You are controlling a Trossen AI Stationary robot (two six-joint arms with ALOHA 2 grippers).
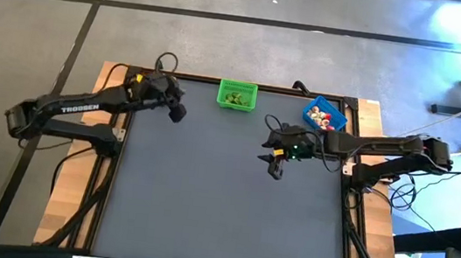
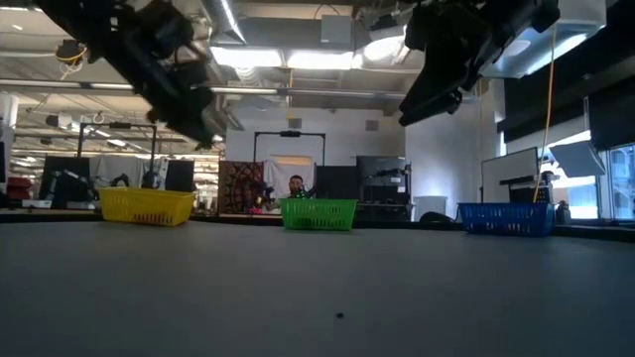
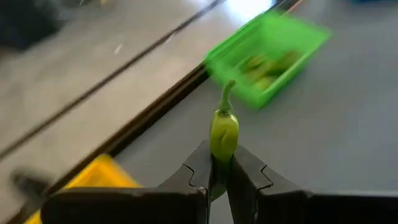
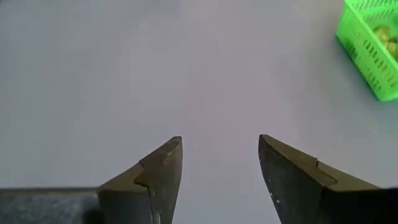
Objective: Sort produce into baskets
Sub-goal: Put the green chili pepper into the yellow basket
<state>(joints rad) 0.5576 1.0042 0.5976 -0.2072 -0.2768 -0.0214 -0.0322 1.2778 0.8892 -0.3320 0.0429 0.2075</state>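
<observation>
The dark table (image 1: 221,207) carries a green basket (image 1: 236,94) and a blue basket (image 1: 325,115) along its far edge. The left gripper (image 3: 219,171), raised left of the green basket, pinches a tiny green pepper (image 3: 224,132) by its lower body; it looks light, rigid and smooth, so it could slip. The right gripper (image 4: 219,163) hangs open and empty over mid-table.

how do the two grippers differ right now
The left gripper is shut on a small green pepper; the right gripper is open and empty. The left one sits by the table's far edge, between the yellow basket and the green basket; the right one hangs over bare table, nearer the blue basket. Both are raised off the table.
</observation>
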